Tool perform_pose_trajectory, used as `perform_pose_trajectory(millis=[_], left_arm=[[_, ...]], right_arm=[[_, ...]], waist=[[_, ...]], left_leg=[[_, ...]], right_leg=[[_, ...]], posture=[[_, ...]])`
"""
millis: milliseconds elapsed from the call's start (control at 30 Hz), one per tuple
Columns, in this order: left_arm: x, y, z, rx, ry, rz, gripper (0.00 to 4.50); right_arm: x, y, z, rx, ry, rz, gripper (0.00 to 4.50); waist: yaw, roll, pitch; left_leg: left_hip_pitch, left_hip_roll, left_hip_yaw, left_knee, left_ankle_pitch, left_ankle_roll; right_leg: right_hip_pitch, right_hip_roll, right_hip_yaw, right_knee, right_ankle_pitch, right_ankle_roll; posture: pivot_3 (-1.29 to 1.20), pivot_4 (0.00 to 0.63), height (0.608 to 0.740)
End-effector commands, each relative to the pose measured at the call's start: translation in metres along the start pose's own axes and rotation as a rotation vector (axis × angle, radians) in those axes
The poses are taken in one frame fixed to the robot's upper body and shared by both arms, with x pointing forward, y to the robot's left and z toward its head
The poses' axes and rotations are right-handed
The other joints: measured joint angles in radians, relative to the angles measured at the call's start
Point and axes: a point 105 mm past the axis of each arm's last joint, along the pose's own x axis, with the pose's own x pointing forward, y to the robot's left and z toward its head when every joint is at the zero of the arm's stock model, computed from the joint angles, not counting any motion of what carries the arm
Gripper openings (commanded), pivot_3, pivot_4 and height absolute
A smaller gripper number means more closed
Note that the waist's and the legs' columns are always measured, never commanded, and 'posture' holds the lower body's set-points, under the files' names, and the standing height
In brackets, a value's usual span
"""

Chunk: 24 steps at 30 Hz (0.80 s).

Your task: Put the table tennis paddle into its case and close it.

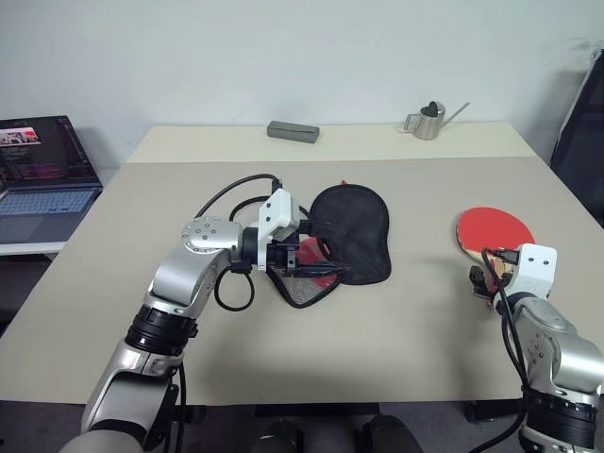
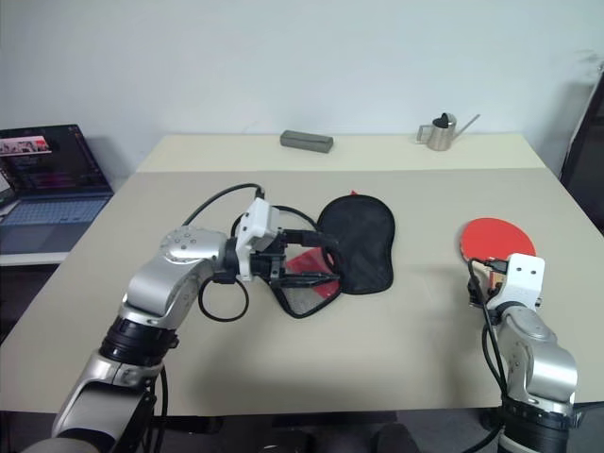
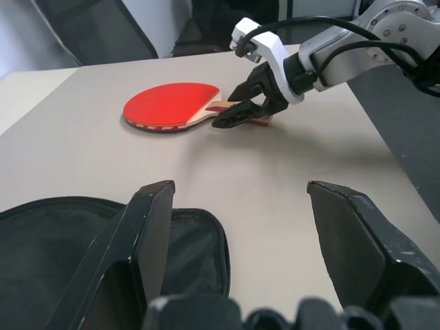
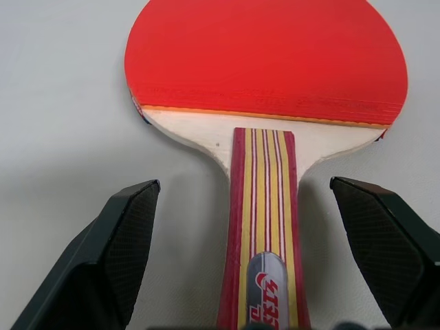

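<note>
Lying flat on the table (image 1: 396,359), right of centre in the head views: the table tennis paddle (image 1: 493,229), red rubber face up, striped handle pointing toward the near edge.

Right gripper (image 4: 261,275): jaws spread wide, one finger on each side of the handle and clear of it, nothing grasped. From the left wrist view the same gripper (image 3: 237,110) sits at the handle end of the paddle.

Case (image 1: 354,231): at the middle of the table, unzipped and lying open. The black lining of one half faces up; the other half shows its mesh pocket and a strip of red at the lower left of the case, under the left arm's fingers.

Left gripper (image 1: 316,260): pointing across toward the right of the frame, well above the open case near the mesh half; jaws parted, clear of the fabric.

Paddle and case lie well apart.

Other items: grey rectangular box (image 1: 293,131) and small metal watering can (image 1: 431,121) at the far edge of the table; open laptop (image 1: 42,165) on a separate surface at the upper left.
</note>
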Motion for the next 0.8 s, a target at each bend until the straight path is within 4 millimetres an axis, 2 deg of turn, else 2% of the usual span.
perform_pose_trajectory(millis=[33, 100, 200, 400, 433, 600, 800], left_arm=[[-0.006, 0.003, 0.006, 0.033, -0.006, 0.022, 3.37], [-0.008, 0.003, 0.006, 0.032, -0.002, 0.026, 3.37], [-0.008, 0.002, 0.006, 0.031, -0.001, 0.031, 3.37], [-0.011, 0.003, 0.005, 0.032, 0.004, 0.042, 3.37], [-0.011, 0.003, 0.005, 0.033, 0.005, 0.044, 3.37], [-0.012, 0.004, 0.003, 0.031, 0.009, 0.054, 3.37], [-0.032, 0.016, 0.001, 0.019, 0.021, 0.145, 3.37]], right_arm=[[0.006, -0.009, 0.002, -0.005, -0.015, -0.054, 4.34], [0.008, -0.008, 0.001, -0.019, -0.01, -0.053, 4.34], [0.009, -0.004, 0.001, -0.047, 0.001, -0.039, 3.46], [0.01, 0.001, 0.004, -0.088, 0.01, -0.012, 1.32], [0.01, 0.001, 0.005, -0.091, 0.007, -0.009, 1.2], [0.011, 0.001, 0.008, -0.089, 0.001, -0.01, 1.2], [0.01, 0.006, 0.03, -0.059, -0.076, -0.006, 1.2]], waist=[[0.0, -0.001, 0.0], [0.001, -0.001, 0.001], [0.001, -0.001, 0.001], [0.001, -0.001, 0.001], [0.001, -0.001, 0.001], [0.001, -0.001, 0.001], [0.0, 0.0, 0.002]], left_leg=[[0.002, 0.0, 0.001, 0.0, 0.001, 0.001], [0.006, 0.0, 0.001, 0.0, 0.003, 0.002], [0.009, 0.0, 0.001, -0.001, 0.005, 0.004], [0.008, 0.0, 0.001, -0.001, 0.006, 0.004], [0.007, 0.0, 0.001, -0.002, 0.006, 0.004], [0.006, 0.0, 0.001, -0.003, 0.006, 0.004], [0.006, 0.0, 0.002, -0.005, 0.006, 0.004]], right_leg=[[0.001, 0.0, 0.001, -0.001, 0.001, 0.001], [0.006, 0.0, 0.001, -0.003, 0.002, 0.001], [0.009, 0.0, 0.001, -0.003, 0.001, 0.005], [0.007, 0.0, 0.001, -0.003, 0.004, 0.001], [0.007, 0.0, 0.001, -0.003, 0.004, 0.001], [0.005, 0.0, 0.001, -0.003, 0.004, 0.0], [0.003, 0.0, 0.003, -0.003, 0.004, 0.0]], posture=[[0.0, 0.15, 0.74], [0.0, 0.15, 0.74], [0.0, 0.15, 0.74], [0.0, 0.15, 0.74], [0.0, 0.15, 0.74], [0.0, 0.15, 0.74], [0.0, 0.15, 0.74]])
